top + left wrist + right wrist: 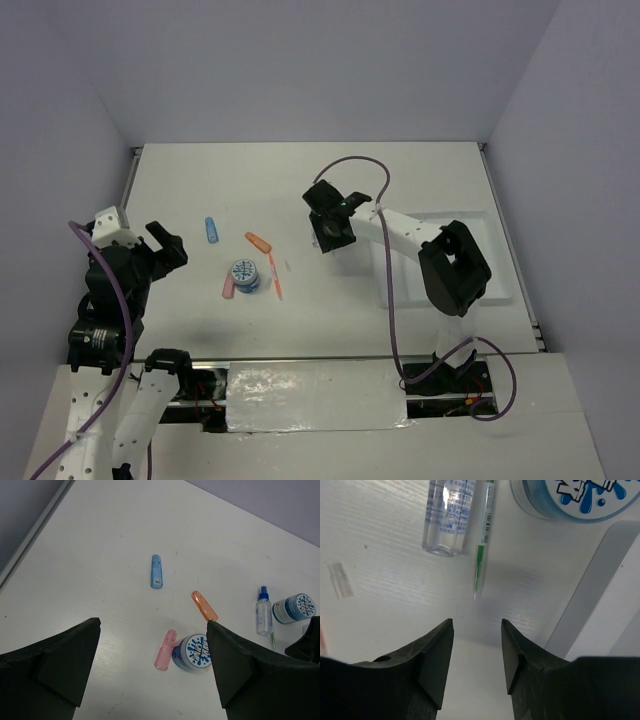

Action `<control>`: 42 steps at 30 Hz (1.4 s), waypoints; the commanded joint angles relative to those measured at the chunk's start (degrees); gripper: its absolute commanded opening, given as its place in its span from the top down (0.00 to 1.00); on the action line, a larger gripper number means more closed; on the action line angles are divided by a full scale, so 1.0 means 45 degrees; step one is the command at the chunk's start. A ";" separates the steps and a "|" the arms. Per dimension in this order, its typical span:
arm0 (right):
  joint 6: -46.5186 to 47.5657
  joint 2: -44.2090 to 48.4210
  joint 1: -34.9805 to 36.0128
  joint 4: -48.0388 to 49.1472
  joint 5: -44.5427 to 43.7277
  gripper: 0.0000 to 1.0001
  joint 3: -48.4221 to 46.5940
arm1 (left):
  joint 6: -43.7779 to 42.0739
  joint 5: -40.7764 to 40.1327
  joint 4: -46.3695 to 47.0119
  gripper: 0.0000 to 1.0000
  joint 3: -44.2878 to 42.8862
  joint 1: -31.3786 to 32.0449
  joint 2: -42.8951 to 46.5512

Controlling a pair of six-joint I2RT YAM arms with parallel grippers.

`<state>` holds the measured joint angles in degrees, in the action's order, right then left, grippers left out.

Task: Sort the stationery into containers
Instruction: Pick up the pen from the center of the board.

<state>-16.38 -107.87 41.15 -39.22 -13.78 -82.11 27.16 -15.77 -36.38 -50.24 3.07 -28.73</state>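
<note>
In the top view a blue capsule (211,230), an orange capsule (258,241), a pink capsule (228,288), a blue-white jar (244,273) and a thin orange pen (275,277) lie left of centre. My left gripper (166,246) is open and empty, left of them. The left wrist view shows the blue capsule (156,571), orange capsule (204,605), pink capsule (165,649) touching the jar (194,651), between the open left gripper (153,626). My right gripper (330,232) is open (477,630) above a clear bottle (447,515), a green pen (482,540) and a second jar (575,497).
The white tray (500,270) lies at the right, partly under my right arm; its edge (600,580) shows in the right wrist view. The bottle (264,611) and second jar (295,608) show far right in the left wrist view. A small clear scrap (340,580) lies nearby.
</note>
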 commanded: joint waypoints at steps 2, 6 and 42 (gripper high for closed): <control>0.0436 -0.0500 -0.0432 0.0823 0.0269 0.52 -0.0388 | -0.0097 0.0203 0.0487 0.01 0.0051 -0.0057 -0.0061; 0.0671 -0.0579 -0.0608 0.1664 0.0387 0.52 -0.0017 | -0.0117 0.0320 0.0545 0.01 0.0090 -0.0057 -0.0061; 0.0419 -0.2649 -0.1097 0.1998 0.1246 0.81 -0.0525 | -0.0273 0.0828 0.0702 0.01 0.0109 -0.0058 -0.0080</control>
<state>-13.10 -118.34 36.58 -28.69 -9.52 -84.12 26.96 -13.13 -35.79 -49.89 3.07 -28.80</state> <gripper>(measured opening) 0.245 0.993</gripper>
